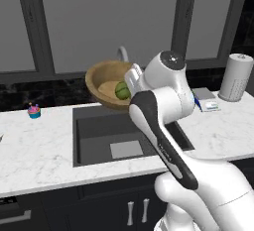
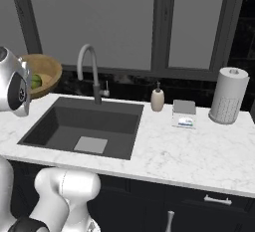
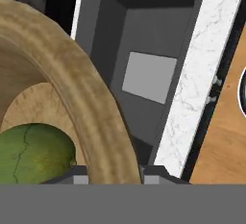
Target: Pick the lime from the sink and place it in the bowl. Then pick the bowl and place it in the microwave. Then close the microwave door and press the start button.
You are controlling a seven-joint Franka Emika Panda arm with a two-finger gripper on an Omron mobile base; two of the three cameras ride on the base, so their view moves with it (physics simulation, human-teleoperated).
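Pincer (image 3: 109,179) clamps your wide light-brown wooden bowl's (image 1: 101,79) rigid rim; keep it level, the round yellow-green lime (image 1: 122,90) inside may roll.

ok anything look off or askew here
Only the bowl: it is up in the air above the sink, roughly upright, its rim pinched in the hand. The lime sits low inside and could roll out.
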